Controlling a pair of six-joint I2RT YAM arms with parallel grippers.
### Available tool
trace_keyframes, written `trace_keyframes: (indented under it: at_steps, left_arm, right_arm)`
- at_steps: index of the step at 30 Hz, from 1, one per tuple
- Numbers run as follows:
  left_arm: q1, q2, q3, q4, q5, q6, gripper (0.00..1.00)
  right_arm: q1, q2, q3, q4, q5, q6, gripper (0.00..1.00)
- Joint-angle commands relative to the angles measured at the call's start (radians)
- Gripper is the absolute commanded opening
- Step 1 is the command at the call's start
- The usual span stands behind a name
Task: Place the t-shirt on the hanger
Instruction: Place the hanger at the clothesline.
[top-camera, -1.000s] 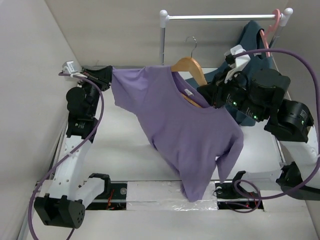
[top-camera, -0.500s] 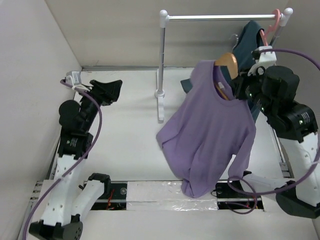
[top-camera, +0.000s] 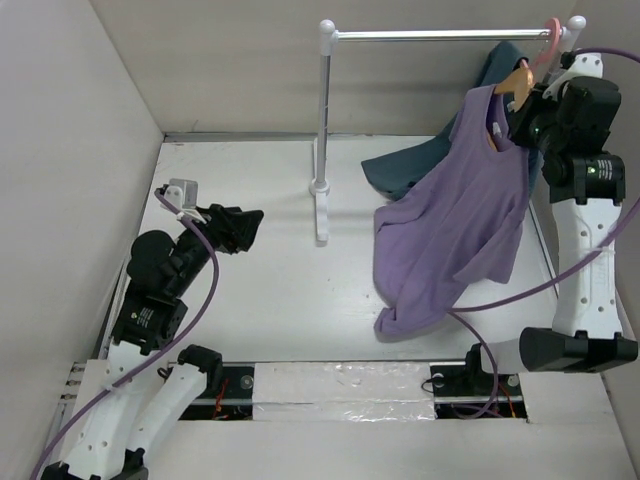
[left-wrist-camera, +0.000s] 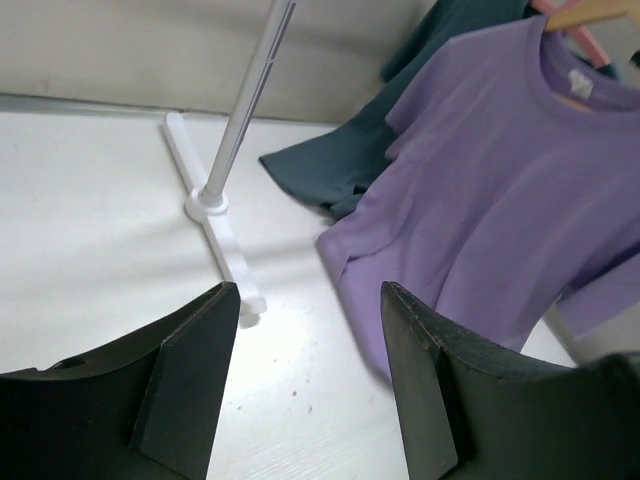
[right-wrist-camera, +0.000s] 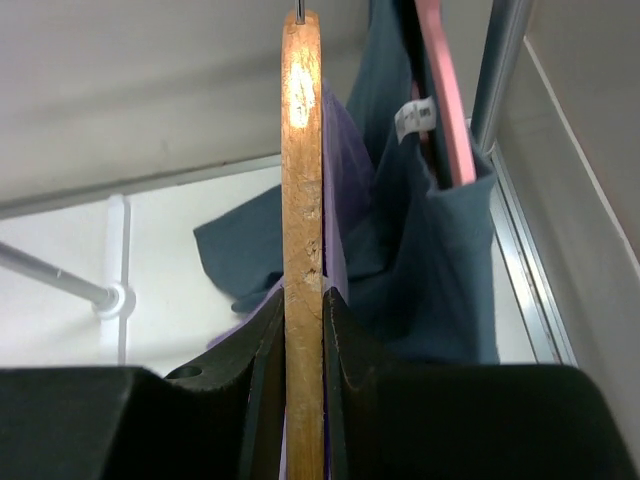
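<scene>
One soft lavender t-shirt (top-camera: 460, 220) drapes one flat wooden hanger (right-wrist-camera: 302, 150), clamped in the right gripper (right-wrist-camera: 302, 312). The left gripper (left-wrist-camera: 308, 305) has its jaws apart.

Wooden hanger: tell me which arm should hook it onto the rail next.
Right. The right gripper is shut on the wooden hanger, which carries the lavender t-shirt, just below the rail. The left gripper is open, empty and far off over the table.

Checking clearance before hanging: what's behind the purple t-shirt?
The teal t-shirt on the pink hanger; part shows at the left. The purple t-shirt covers the rest, so whether they touch cannot be told.
</scene>
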Motion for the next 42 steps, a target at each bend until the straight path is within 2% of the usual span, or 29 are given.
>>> trace_keyframes:
  at_steps: [1, 9, 18, 27, 31, 32, 33, 35, 36, 38, 39, 40, 41, 42]
  left_arm:
    - [-0.032, -0.039, -0.035, 0.012, -0.064, 0.063, 0.55]
    - [-0.054, -0.03, -0.086, 0.047, -0.07, 0.094, 0.55]
    - [-0.054, -0.03, -0.092, 0.041, -0.07, 0.096, 0.55]
    - [-0.054, -0.022, -0.093, 0.041, -0.079, 0.096, 0.55]
    - [-0.054, -0.02, -0.096, 0.041, -0.079, 0.094, 0.56]
    - [-0.054, -0.022, -0.096, 0.041, -0.079, 0.094, 0.56]
    - [-0.054, -0.025, -0.098, 0.039, -0.079, 0.094, 0.56]
    - [-0.054, -0.03, -0.098, 0.038, -0.085, 0.096, 0.56]
    - [-0.054, -0.027, -0.096, 0.035, -0.091, 0.097, 0.56]
    - [-0.054, -0.03, -0.093, 0.032, -0.091, 0.099, 0.57]
    - [-0.054, -0.031, -0.092, 0.029, -0.099, 0.097, 0.57]
    - [-0.054, -0.042, -0.093, 0.029, -0.107, 0.099, 0.57]
    - [-0.054, -0.048, -0.095, 0.03, -0.117, 0.097, 0.58]
    - [-0.054, -0.053, -0.098, 0.036, -0.139, 0.094, 0.58]
  right_arm:
    - [-0.034, 0.013, 0.109, 0.191, -0.117, 0.041, 0.0]
    - [-0.057, 0.197, 0.276, 0.176, -0.122, 0.047, 0.0]
    - [-0.068, 0.272, 0.281, 0.201, -0.106, 0.065, 0.0]
    - [-0.086, 0.241, 0.095, 0.294, -0.099, 0.09, 0.0]
    - [-0.108, 0.2, -0.012, 0.36, -0.147, 0.122, 0.02]
    - [-0.108, 0.192, -0.023, 0.368, -0.157, 0.13, 0.07]
    - [-0.108, 0.189, -0.032, 0.371, -0.169, 0.137, 0.18]
    - [-0.108, 0.177, -0.032, 0.369, -0.198, 0.137, 0.29]
    - [-0.108, 0.168, -0.029, 0.363, -0.2, 0.137, 0.4]
    - [-0.089, 0.145, -0.018, 0.35, -0.185, 0.137, 0.51]
    - [-0.089, 0.136, -0.011, 0.33, -0.18, 0.136, 0.6]
    - [-0.08, 0.122, -0.005, 0.322, -0.171, 0.136, 0.73]
    - [-0.08, 0.09, -0.011, 0.319, -0.171, 0.13, 1.0]
    - [-0.051, 0.068, -0.021, 0.325, -0.165, 0.128, 1.0]
